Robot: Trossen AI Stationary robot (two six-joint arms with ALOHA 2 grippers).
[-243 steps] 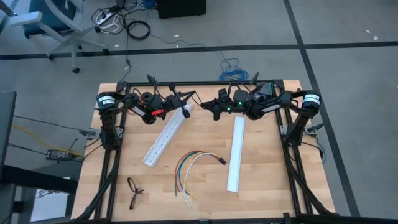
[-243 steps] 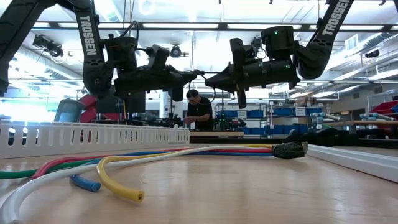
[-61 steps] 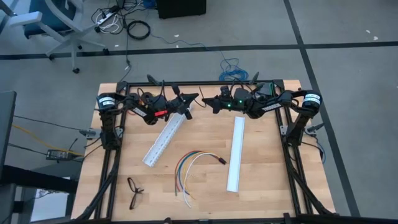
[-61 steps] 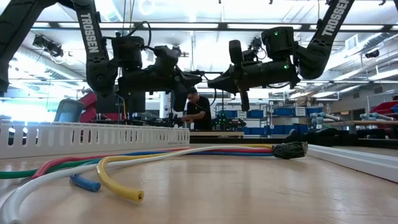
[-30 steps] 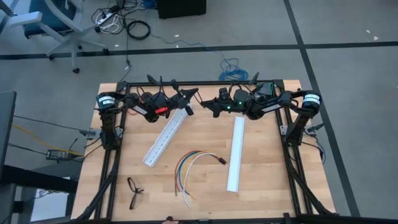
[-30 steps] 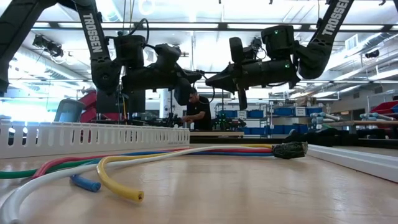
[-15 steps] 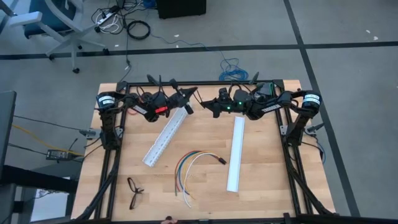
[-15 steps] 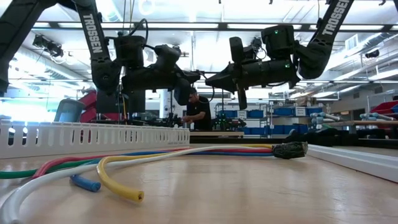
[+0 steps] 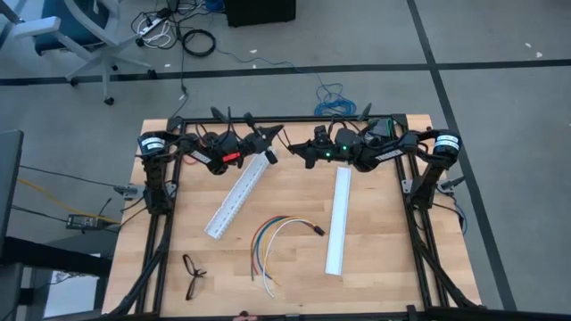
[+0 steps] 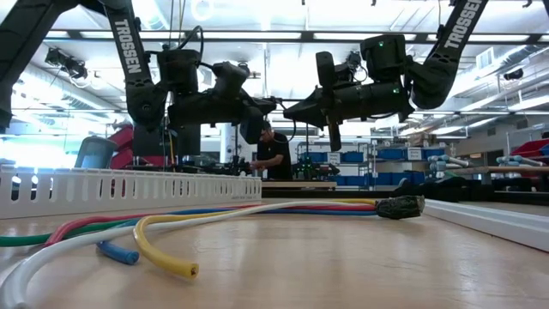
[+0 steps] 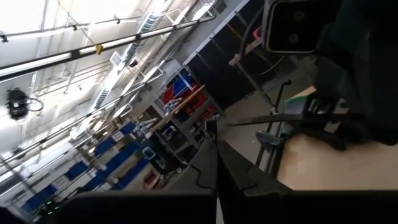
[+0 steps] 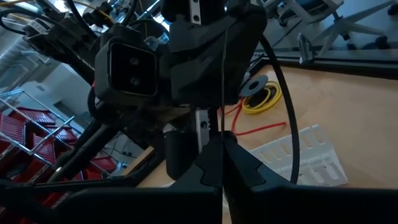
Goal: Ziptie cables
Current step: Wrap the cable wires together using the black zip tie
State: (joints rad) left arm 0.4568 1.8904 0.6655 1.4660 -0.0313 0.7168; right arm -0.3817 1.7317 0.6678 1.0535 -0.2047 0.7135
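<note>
The cables (image 9: pixel 281 234) lie curved on the table's middle, with their black connector (image 10: pixel 399 206) at the right end; no gripper touches them. Both arms hover high over the far edge, fingers pointing at each other. My right gripper (image 12: pixel 222 138) is shut on the ziptie (image 12: pixel 224 81), a thin black strip that reaches across to my left gripper (image 9: pixel 275 143). The left gripper (image 11: pixel 216 142) is shut, and the ziptie (image 11: pixel 261 118) passes just ahead of its fingertips. My right gripper pinches the ziptie's end (image 12: pixel 222 127) between its two shut fingers, level, coming from the table's right. The strip runs straight out along the line of the fingers, lifted clear of the table. My left gripper: I cannot tell whether its shut fingertips touch the strip's other end (image 11: pixel 214 123).
Two long white rails lie on the table, one slotted and slanting at the left (image 9: pixel 239 192) and one smooth and straight at the right (image 9: pixel 337 218). A small black looped thing (image 9: pixel 192 272) sits near the near-left corner. Red and yellow wire (image 12: pixel 261 93) lies at the far edge. A person (image 10: pixel 273 154) stands far behind.
</note>
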